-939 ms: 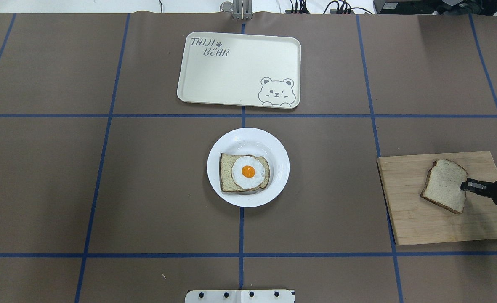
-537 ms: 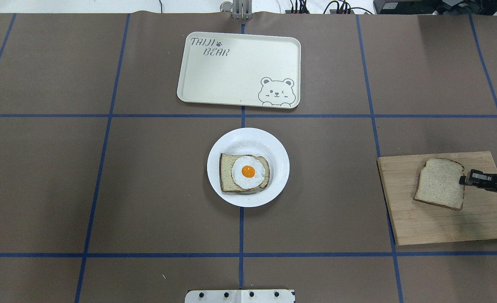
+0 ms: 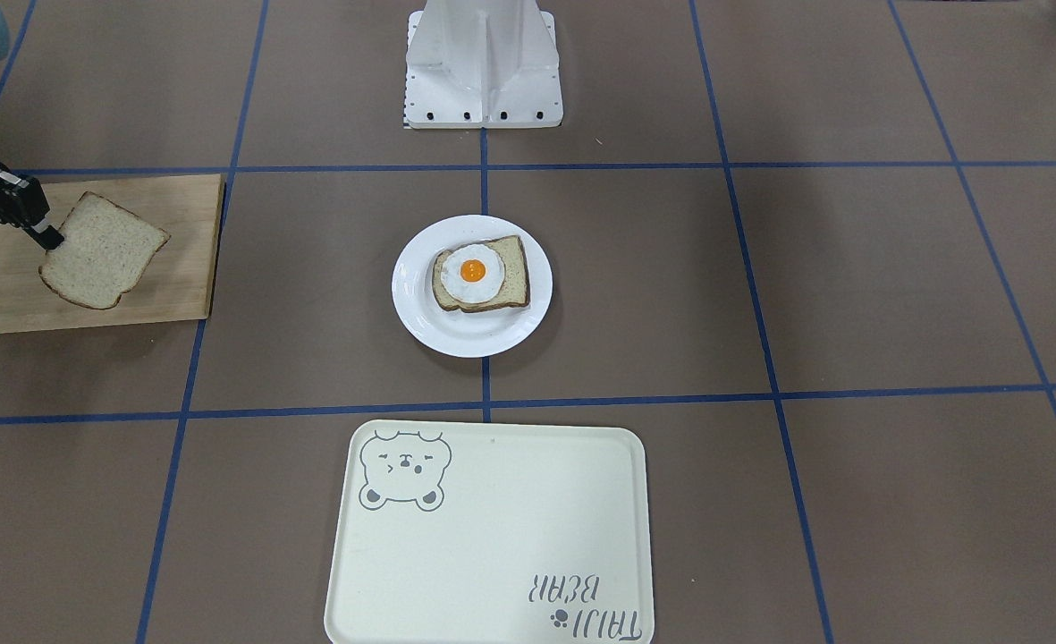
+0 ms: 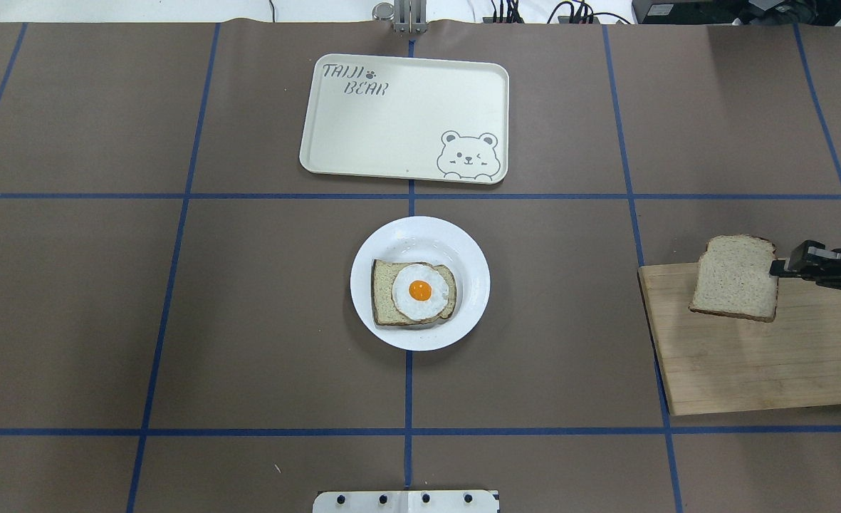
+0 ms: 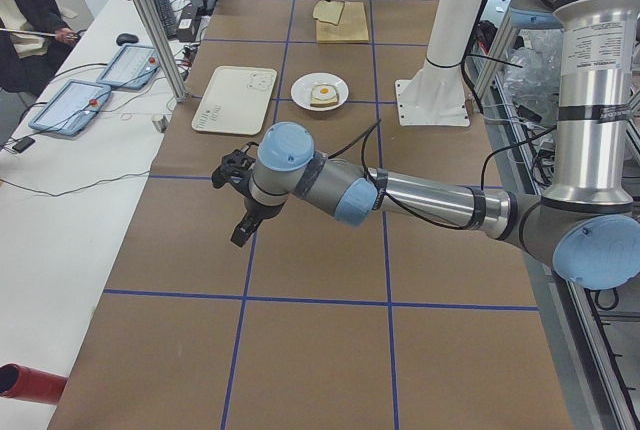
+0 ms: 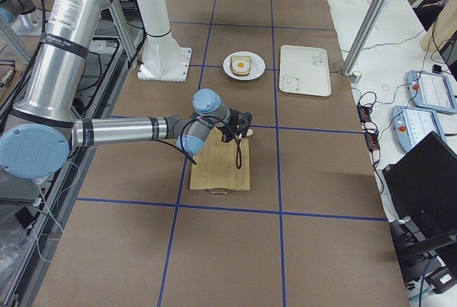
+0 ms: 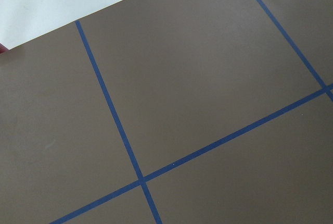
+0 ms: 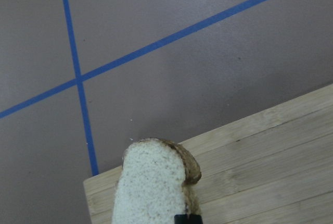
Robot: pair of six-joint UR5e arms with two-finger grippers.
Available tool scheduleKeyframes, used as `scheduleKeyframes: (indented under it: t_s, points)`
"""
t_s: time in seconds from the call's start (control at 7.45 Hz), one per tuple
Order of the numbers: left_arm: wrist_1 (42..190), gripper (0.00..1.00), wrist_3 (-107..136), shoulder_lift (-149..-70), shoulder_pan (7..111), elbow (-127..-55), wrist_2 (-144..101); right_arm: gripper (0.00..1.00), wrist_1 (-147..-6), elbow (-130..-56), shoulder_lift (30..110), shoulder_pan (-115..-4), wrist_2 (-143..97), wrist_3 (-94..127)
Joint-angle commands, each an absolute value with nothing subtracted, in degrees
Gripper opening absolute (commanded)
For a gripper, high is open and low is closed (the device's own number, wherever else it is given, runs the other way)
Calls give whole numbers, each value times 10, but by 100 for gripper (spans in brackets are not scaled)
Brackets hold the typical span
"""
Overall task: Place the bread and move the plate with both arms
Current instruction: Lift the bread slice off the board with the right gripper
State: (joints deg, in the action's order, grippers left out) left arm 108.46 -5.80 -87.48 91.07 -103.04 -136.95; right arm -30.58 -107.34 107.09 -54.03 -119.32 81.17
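While tool (image 4: 776, 268) grips, bread (image 4: 733, 281) points forward.

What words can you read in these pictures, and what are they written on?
"TAIJI BEAR": grey letters in one corner of the cream tray, with a little paw print after TAIJI.
Control pads on the side desk: any writing is too small to read.
No other words or numbers can be read.
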Motion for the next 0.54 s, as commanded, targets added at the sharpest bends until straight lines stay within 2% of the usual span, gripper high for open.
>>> scheduleKeyframes:
  t_s: [0.0,0.27,0.4]
  points:
    - [1085,98,-57,-875,911,-1030,-1369,0,-308,-1075,1004,-548,-1194,919]
    - [1085,98,-42,-875,911,-1033,-1370,0,-316,-1082,955,-515,-1145,1030]
    - [1085,98,-42,-875,911,-1034,-1370,0,-383,-1108,929,-472,-1081,1055]
